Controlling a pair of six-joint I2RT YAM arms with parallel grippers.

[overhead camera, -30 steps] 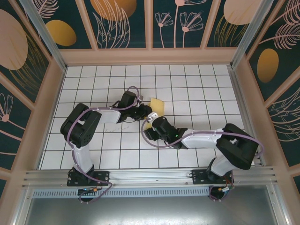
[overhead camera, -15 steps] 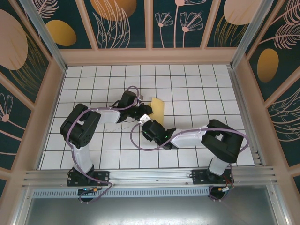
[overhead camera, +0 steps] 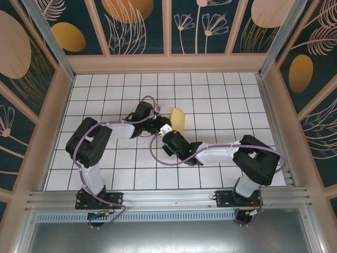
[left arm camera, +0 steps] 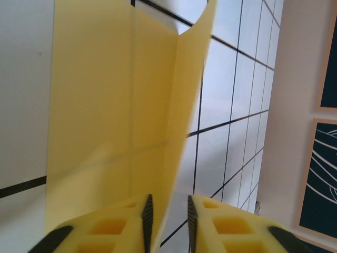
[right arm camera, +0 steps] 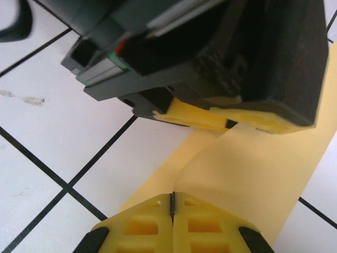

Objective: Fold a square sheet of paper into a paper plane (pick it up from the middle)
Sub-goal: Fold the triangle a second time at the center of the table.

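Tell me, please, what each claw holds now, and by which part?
The right claw is shut on one edge of the yellow paper. The left claw stands slightly open around another edge, not clamping it.

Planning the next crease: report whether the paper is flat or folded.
Folded, partly: one half of the paper lies flat, the other stands up.

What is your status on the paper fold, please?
Left gripper slightly open around the paper. Right gripper shut at its edge. One flap upright. Grippers crowd each other.
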